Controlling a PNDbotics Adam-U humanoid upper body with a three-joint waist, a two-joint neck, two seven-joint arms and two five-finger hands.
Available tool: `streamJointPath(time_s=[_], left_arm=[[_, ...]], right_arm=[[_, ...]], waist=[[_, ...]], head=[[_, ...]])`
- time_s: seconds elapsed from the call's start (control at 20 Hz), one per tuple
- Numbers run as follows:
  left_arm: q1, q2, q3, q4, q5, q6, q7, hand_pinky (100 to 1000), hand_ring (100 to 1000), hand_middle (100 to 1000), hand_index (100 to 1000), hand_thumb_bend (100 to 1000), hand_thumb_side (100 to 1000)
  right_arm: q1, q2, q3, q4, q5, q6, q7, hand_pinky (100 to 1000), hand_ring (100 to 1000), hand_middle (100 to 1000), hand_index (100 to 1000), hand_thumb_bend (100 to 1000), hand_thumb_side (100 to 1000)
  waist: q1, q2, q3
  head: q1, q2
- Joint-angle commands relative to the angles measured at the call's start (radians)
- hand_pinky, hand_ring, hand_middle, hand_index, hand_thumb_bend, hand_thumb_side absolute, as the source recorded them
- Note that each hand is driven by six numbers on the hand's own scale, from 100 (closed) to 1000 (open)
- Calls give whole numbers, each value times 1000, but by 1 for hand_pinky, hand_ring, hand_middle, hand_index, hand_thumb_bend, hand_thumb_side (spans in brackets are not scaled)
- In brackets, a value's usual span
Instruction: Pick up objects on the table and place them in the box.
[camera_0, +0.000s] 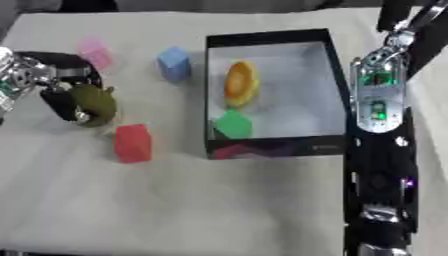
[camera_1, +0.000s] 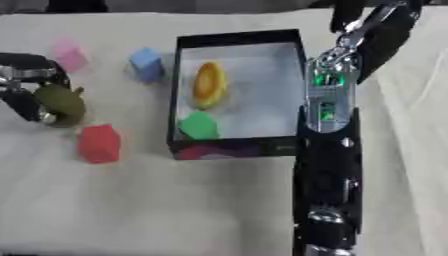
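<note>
Lying closest on the pale surface (camera_0: 219, 210) is a red block (camera_0: 133, 143), just left of the black box (camera_0: 267, 37) and not touching it. Right beside that block, a bit farther back, the left hand (camera_0: 61, 97) has its dark fingers curled round a round olive-green thing (camera_0: 94, 104) with a little stem, grasping it near the left edge. On the right side a long black and silver arm (camera_0: 379, 150) runs from the bottom up past the box, with small green lights on it; the right hand is up at the top right corner and its fingers are released. Inside the box, which has a white floor, a green block (camera_0: 234, 123) sits in the near left corner, and an orange and yellow thing (camera_0: 240, 82) lies farther back beside the left wall. Past the left hand, a blue block (camera_0: 174, 63) stands just left of the box, and a pink block (camera_0: 95, 52) sits farther left, well apart from the box
</note>
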Motion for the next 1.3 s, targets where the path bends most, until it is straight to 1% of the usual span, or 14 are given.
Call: streamJointPath(time_s=[0.05,0.3,0.5,0.7,0.8,0.85,0.9,1.1,1.3], left_arm=[[-43,50,46,-87,22,12,12,769,750,643,602,191,100],[-112,36,82,-208,34,28,24,767,743,632,595,183,100],[-184,-11,73,-256,31,31,6,763,740,630,593,182,100],[-268,-91,46,-258,13,8,-4,760,737,629,592,177,100],[-307,-138,32,-251,11,-6,-8,759,735,627,591,171,100],[-325,-163,28,-246,9,-13,-7,758,735,628,591,124,168],[-340,-188,25,-239,5,-19,-6,758,734,626,590,167,100],[-394,-291,4,-200,-16,-49,-2,755,731,625,590,161,100],[-424,-392,-26,-146,-48,-80,-6,751,728,624,591,159,100]], right_arm=[[-17,-11,7,-6,-3,5,-8,818,733,736,824,100,788],[-13,-10,9,-7,1,4,-5,819,733,736,824,100,788],[-3,-5,12,-14,2,0,-3,819,733,737,824,100,787],[10,8,21,-25,7,-9,4,819,734,737,825,100,785],[13,17,27,-31,14,-13,8,820,734,737,825,100,781],[14,21,29,-34,17,-15,10,820,734,737,825,100,806],[15,24,30,-38,21,-16,12,820,734,738,825,100,779],[20,41,38,-53,32,-23,21,819,734,737,825,100,775],[23,60,47,-69,45,-30,30,820,735,738,825,100,769]], waist=[[-4,-15,1],[-2,-20,0],[2,-25,-3],[6,-32,-14],[7,-35,-25],[8,-37,-30],[9,-38,-33],[9,-41,-56],[8,-43,-80]], head=[[-4,-2],[-17,-2],[-17,-2],[-22,-2],[-33,-2],[-40,-2],[-45,-2],[-61,-2],[-52,-2]])
